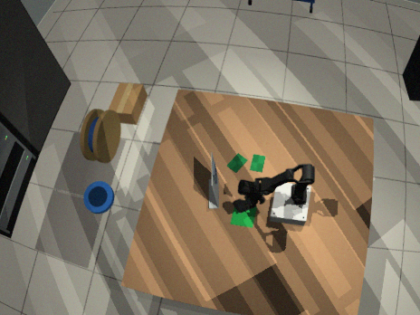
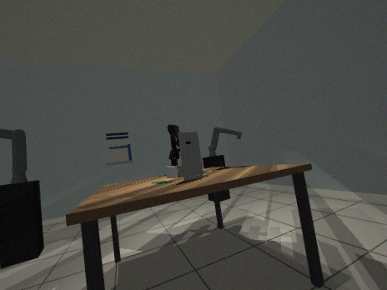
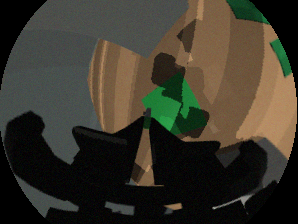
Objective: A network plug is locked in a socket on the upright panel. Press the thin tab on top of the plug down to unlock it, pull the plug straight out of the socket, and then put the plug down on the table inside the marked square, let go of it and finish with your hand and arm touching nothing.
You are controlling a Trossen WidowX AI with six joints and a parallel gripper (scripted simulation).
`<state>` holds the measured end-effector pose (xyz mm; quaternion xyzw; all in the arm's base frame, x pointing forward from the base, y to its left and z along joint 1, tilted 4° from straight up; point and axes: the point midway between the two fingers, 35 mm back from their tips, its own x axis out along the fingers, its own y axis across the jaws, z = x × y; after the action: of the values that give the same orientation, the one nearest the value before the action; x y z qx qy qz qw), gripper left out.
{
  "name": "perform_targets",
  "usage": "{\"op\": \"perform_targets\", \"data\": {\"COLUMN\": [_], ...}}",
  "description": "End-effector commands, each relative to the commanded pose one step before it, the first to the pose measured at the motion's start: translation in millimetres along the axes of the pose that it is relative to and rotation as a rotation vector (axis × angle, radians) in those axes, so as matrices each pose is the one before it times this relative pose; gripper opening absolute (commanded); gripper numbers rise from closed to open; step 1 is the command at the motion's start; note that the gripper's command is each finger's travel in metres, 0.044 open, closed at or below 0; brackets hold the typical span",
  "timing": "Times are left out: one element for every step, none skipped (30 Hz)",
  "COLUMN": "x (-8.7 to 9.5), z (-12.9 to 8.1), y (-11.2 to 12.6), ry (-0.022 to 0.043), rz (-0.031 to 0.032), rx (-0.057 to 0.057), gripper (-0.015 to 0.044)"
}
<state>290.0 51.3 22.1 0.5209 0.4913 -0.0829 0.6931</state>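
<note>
My gripper (image 1: 244, 195) (image 3: 147, 119) is shut on the network plug (image 3: 141, 155), which shows only as a thin sliver between the dark fingers in the wrist view. The plug is out of the socket. The gripper hangs over the table to the right of the upright grey panel (image 1: 214, 186) (image 2: 191, 156). Just below and ahead of the fingers lies a green marked square (image 1: 243, 219) (image 3: 168, 102), partly in shadow. From the exterior view the panel hides the gripper; only my arm (image 2: 173, 143) shows behind it.
Two more green patches (image 1: 236, 162) (image 1: 257, 163) lie on the wooden table (image 1: 190, 253) (image 2: 138, 196). The arm's white base (image 1: 290, 208) stands to the right. A cable reel (image 1: 100, 135), a box and a blue bowl (image 1: 99, 196) sit on the floor to the left.
</note>
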Motion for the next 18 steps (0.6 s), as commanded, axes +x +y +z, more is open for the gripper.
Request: {"op": "perform_targets", "data": {"x": [5.84,0.91,0.91,0.90,0.90,0.90,0.89,0.89,0.88,0.88,0.87,0.87,0.87,0.86,0.86,0.85,0.85,0.85], "z": [-0.43,0.07,0.07,0.06,0.06,0.06,0.05,0.05,0.04,0.04,0.03,0.03,0.03,0.02,0.02,0.01,0.01,0.00], "y": [-5.90,-0.53,-0.53,-0.54,-0.54,-0.54,-0.55,-0.55,-0.55,-0.56,-0.56,-0.56,-0.57,-0.57,-0.57,-0.58,-0.58,-0.58], "ry": [0.00339,0.00001,0.00001,0.00001,0.00001,0.00001,0.00001,0.00001,0.00001,0.00001,0.00001,0.00001,0.00001,0.00001,0.00001,0.00001,0.00001,0.00001], "rz": [-0.01265,0.00000,0.00000,0.00000,0.00000,0.00000,-0.00001,-0.00001,-0.00001,-0.00001,-0.00001,-0.00001,-0.00001,-0.00001,-0.00001,-0.00001,-0.00001,-0.00001], "rx": [-0.0012,0.0000,0.0000,0.0000,0.0000,0.0000,0.0000,0.0000,0.0000,0.0000,0.0000,0.0000,0.0000,0.0000,0.0000,0.0000,0.0000,0.0000], "gripper": [0.0000,0.0000,0.0000,0.0000,0.0000,0.0000,0.0000,0.0000,0.0000,0.0000,0.0000,0.0000,0.0000,0.0000,0.0000,0.0000,0.0000,0.0000]}}
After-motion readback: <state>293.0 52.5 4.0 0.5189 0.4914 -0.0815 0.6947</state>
